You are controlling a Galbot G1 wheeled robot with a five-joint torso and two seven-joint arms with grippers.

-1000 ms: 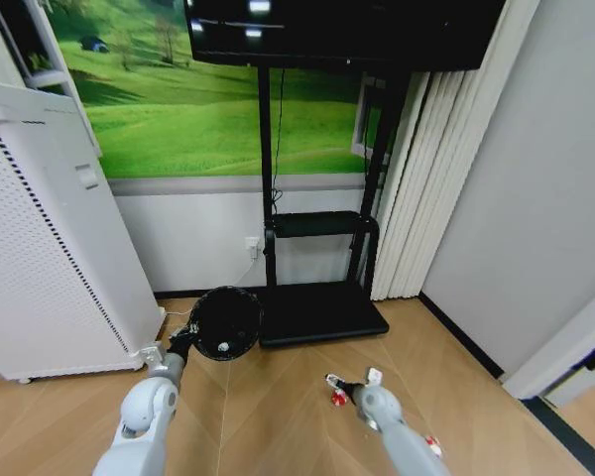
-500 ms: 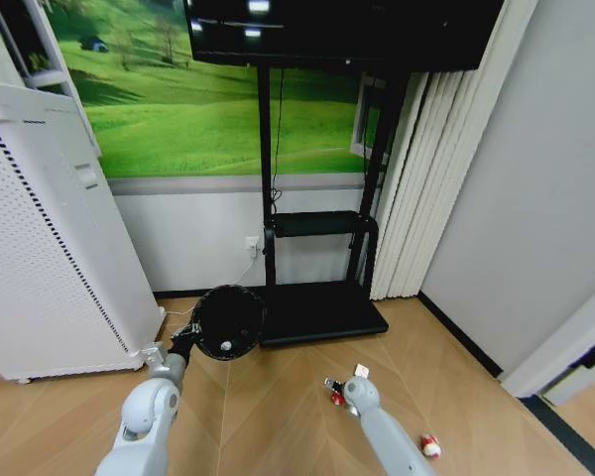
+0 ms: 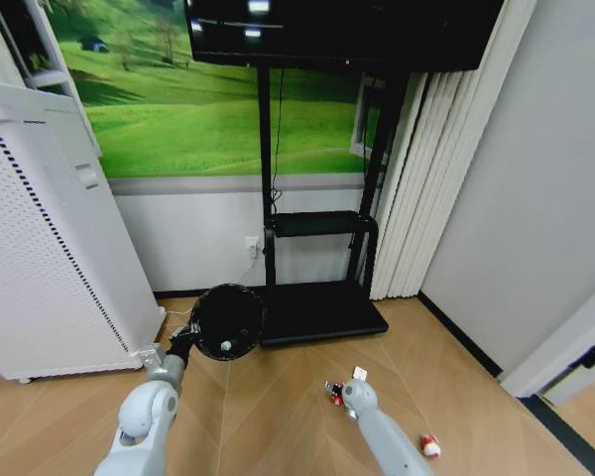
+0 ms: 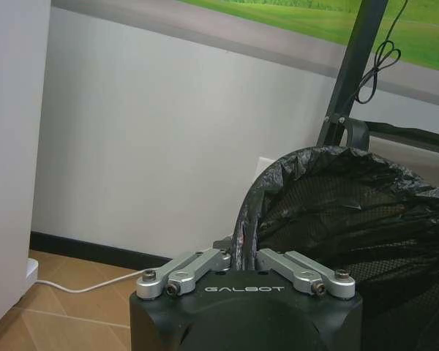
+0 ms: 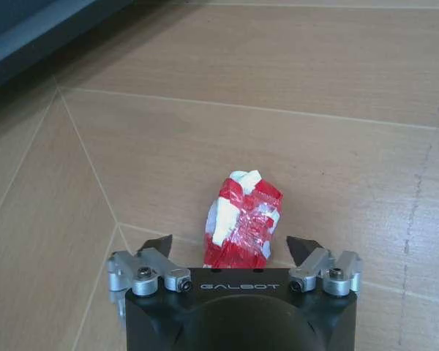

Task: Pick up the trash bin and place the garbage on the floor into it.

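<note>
My left gripper (image 3: 185, 342) is shut on the rim of the black mesh trash bin (image 3: 226, 319) and holds it tilted above the floor, mouth toward me. In the left wrist view its fingers (image 4: 205, 262) pinch the bag-lined rim of the trash bin (image 4: 336, 219). A small pale item (image 3: 225, 345) lies inside. My right gripper (image 5: 230, 243) is open low over the floor, with a crumpled red-and-white piece of garbage (image 5: 241, 216) between its fingers. From the head, that gripper (image 3: 339, 390) is at the red piece (image 3: 334, 399). Another red-and-white piece (image 3: 429, 446) lies farther right.
A tall white perforated appliance (image 3: 40, 248) stands at the left. The black TV stand base (image 3: 317, 312) sits on the floor behind the bin. A white cable (image 4: 80, 285) runs along the wall. Curtains and a grey wall close off the right.
My right arm has lowered toward the floor, bringing its gripper onto the red-and-white piece. The bin has stayed in place in the left gripper.
</note>
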